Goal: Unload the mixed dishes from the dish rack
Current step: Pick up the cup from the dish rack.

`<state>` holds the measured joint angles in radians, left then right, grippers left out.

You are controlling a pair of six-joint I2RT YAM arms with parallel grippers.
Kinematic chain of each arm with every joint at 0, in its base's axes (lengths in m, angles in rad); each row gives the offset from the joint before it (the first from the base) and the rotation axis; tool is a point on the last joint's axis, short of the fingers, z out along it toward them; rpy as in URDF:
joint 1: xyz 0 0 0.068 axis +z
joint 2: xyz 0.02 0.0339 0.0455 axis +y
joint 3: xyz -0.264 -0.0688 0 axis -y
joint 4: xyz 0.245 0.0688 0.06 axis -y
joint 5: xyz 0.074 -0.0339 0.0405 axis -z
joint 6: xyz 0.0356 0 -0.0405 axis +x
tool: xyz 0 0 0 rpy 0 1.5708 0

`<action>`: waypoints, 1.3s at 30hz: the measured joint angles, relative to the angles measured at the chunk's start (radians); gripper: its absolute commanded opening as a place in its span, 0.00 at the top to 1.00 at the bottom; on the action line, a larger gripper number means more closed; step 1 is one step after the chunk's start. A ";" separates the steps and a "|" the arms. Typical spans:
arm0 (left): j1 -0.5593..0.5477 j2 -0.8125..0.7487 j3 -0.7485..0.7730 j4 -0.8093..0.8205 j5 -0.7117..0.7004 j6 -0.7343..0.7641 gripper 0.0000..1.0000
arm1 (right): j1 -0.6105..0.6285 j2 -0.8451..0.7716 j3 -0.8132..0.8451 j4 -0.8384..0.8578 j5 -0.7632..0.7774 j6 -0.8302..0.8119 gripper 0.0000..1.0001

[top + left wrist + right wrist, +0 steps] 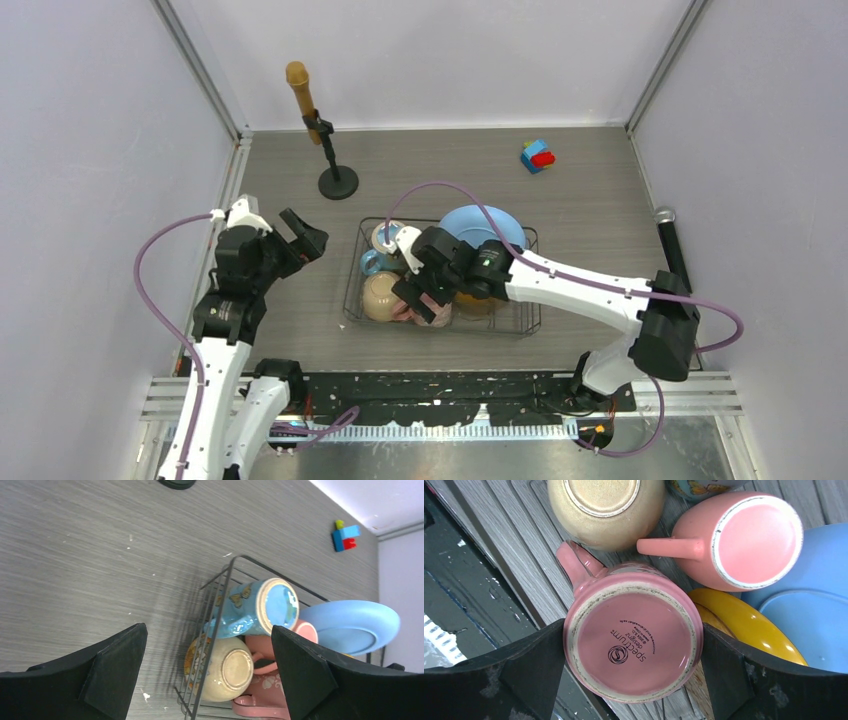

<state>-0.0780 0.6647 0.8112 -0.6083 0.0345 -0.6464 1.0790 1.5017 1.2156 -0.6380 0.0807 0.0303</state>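
The dark wire dish rack (500,333) sits mid-table. It holds a light-blue plate (485,228), a yellow plate (744,625), a beige bowl (380,295) upside down, a blue mug (255,607) upside down, and a plain pink mug (744,540). My right gripper (631,645) is down in the rack's near side. Its fingers press both sides of the upside-down patterned pink mug (631,640), whose handle points toward the bowl. My left gripper (305,235) is open and empty, above the table left of the rack.
A black stand with a brown microphone (320,130) stands behind the rack at the left. A red-blue toy block (538,155) lies at the back right. A second microphone (672,245) lies by the right wall. Walls enclose three sides.
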 measured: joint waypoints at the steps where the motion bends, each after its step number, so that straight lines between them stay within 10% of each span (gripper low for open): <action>1: 0.000 -0.009 -0.006 0.011 0.018 0.000 0.01 | 0.000 -0.008 0.000 0.000 0.000 0.001 0.99; 23: -0.003 0.032 -0.108 0.345 0.546 -0.016 0.01 | -0.011 -0.206 -0.010 0.081 0.005 0.035 0.99; 39: -0.009 0.088 -0.076 0.359 0.533 -0.195 0.01 | -0.026 -0.431 -0.081 0.209 0.072 -0.022 0.99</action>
<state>-0.0868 0.7525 0.7349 -0.2489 0.5678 -0.8413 1.0534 1.0710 1.1343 -0.4286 0.1532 0.0082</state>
